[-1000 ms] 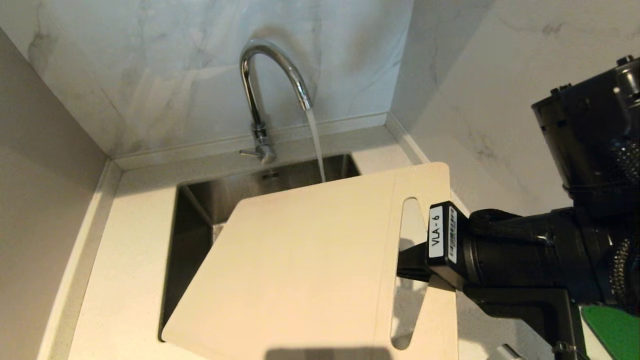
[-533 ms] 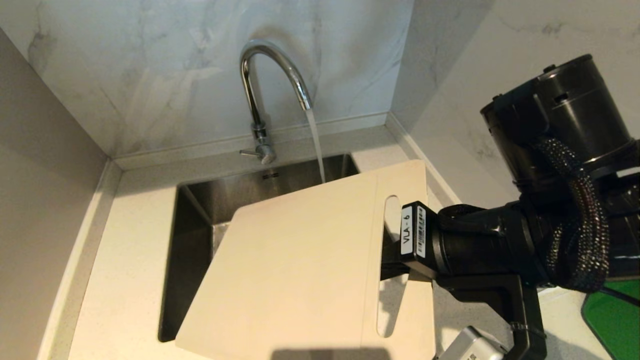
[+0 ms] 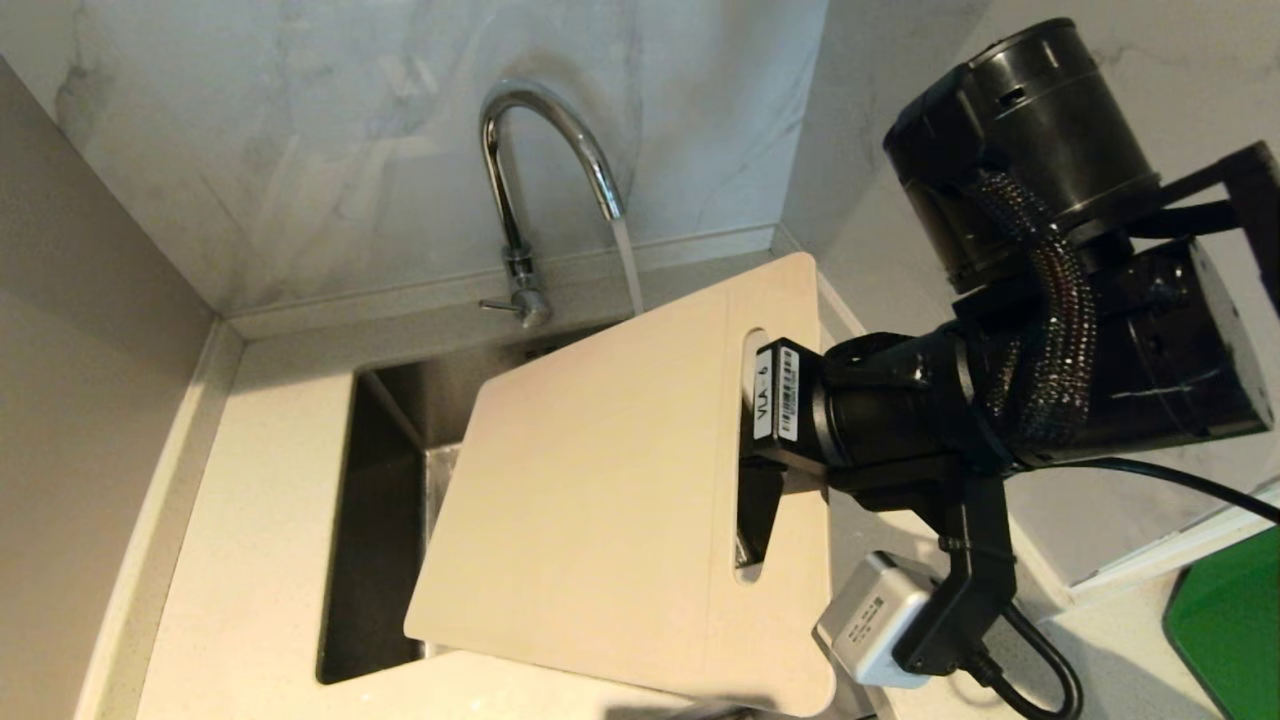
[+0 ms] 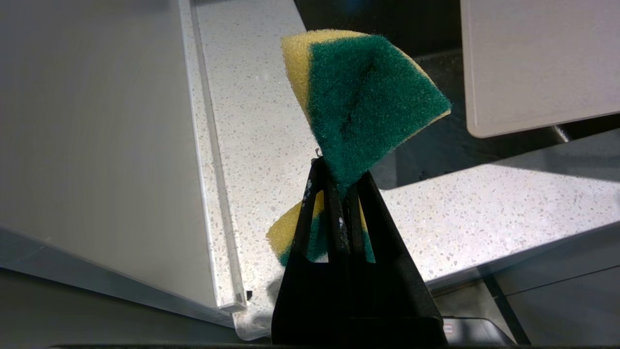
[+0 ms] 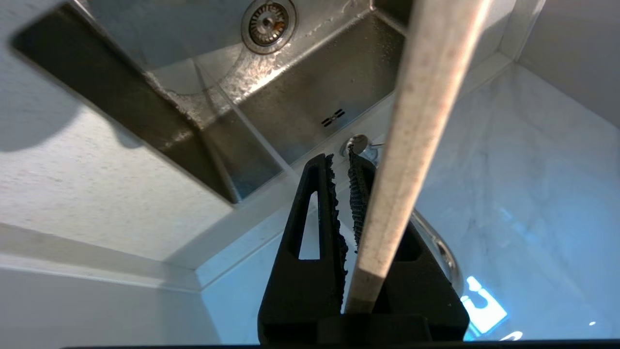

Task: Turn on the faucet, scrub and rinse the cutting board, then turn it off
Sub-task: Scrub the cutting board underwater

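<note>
The chrome faucet (image 3: pixel 545 130) runs, and its water stream (image 3: pixel 628 265) drops to the far edge of the cutting board (image 3: pixel 600 480). The cream board hangs tilted over the sink (image 3: pixel 385 450). My right gripper (image 3: pixel 755 470) is shut on its handle end, one finger through the slot. The right wrist view shows the board (image 5: pixel 421 121) edge-on beside the right gripper (image 5: pixel 341 162), with the faucet base (image 5: pixel 358 143) behind. My left gripper (image 4: pixel 341 172) is out of the head view, shut on a green-and-yellow sponge (image 4: pixel 363 97); a corner of the board (image 4: pixel 533 63) hangs beyond it.
Speckled white counter (image 3: pixel 250 520) surrounds the steel sink, whose drain (image 5: pixel 268 22) shows below. Marble walls close the back and right, a plain wall the left. A green item (image 3: pixel 1230 620) lies on the counter at the near right.
My right arm has moved left, carrying the board toward the faucet and tilting it steeper. The board's far edge now meets the stream. Water keeps running.
</note>
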Tool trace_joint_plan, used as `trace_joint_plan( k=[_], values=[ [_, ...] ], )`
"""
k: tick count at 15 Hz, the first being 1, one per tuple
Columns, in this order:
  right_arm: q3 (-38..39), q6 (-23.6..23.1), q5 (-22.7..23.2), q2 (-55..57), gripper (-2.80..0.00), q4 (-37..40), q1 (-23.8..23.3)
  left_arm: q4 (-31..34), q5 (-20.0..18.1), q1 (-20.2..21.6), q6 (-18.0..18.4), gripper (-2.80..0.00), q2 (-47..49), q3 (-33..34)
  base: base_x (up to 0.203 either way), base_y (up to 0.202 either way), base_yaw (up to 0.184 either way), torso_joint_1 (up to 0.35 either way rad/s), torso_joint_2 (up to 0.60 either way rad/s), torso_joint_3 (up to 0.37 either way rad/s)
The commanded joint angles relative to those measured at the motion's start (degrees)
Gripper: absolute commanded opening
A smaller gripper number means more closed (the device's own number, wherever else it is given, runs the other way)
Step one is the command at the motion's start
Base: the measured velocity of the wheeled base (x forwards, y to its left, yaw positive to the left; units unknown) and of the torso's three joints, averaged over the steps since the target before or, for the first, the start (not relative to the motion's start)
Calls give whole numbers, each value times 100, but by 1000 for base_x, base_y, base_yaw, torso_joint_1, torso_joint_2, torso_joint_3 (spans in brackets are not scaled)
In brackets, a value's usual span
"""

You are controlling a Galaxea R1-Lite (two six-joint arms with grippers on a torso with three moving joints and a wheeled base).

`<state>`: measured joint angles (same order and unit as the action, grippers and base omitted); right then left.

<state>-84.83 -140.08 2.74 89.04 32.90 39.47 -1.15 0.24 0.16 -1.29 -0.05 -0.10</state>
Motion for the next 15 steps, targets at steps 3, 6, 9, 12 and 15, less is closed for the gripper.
trace_joint_plan(
  k=[3, 6, 9, 12, 15],
  values=[
    [-329, -116, 9, 504, -280, 66, 132, -3, 2, 2, -3, -280, 2, 1, 0, 0, 0, 0, 0, 0],
    [-759, -125, 7, 884, -280, 230, 322, 0, 2, 2, -3, -280, -4, 1, 0, 0, 0, 0, 0, 0],
    [-903, -179, -34, 1032, -280, 240, 314, 0, 2, 2, -3, -280, 5, 1, 0, 0, 0, 0, 0, 0],
    [-1513, -396, -62, 1439, -280, 454, 295, -4, 2, 2, -3, -280, -3, 1, 0, 0, 0, 0, 0, 0],
    [-1807, -611, -63, 1659, -280, 553, 67, -7, 2, 2, -3, -280, -4, 1, 0, 0, 0, 0, 0, 0]
  ],
)
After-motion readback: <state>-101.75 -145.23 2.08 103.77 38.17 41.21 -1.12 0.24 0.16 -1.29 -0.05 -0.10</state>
